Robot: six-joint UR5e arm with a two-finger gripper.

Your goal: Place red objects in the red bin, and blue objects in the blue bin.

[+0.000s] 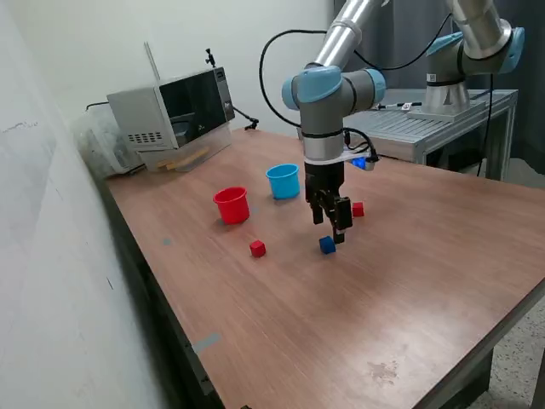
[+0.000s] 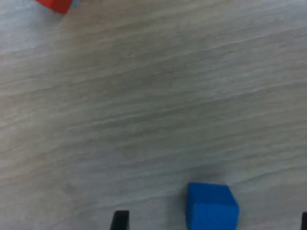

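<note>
Black and two-fingered, the tool [image 1: 331, 228] hangs low over the wood-grain desk [image 1: 409, 290] with its fingers spread apart and nothing between them. In the wrist view one dark fingertip [image 2: 120, 219] shows at one side and a sliver of the other at the picture's far edge, and the small dark blue cube [image 2: 212, 207] sits on the desk inside that gap, about midway between the two fingers.

In the exterior view the same small dark blue cube [image 1: 327, 244] lies just beneath the tool, at about six o'clock from it. We judge the step in hand to be the grasp of this cube. To do it well, we would centre the gap over the cube first, square the fingers to its flat faces, descend until the tips straddle its sides, and only then close; otherwise one finger may push it aside.

Outward from there, taking the blue cube as the dial's centre, a small red cube [image 1: 257, 248] lies at nine o'clock, well apart, and another small red cube [image 1: 358, 209] at about one o'clock. The light blue tapered plastic cup [image 1: 283, 181] stands at eleven o'clock, and the red tapered plastic cup [image 1: 232, 205] at ten o'clock, both upright. We see only one blue cube.
</note>
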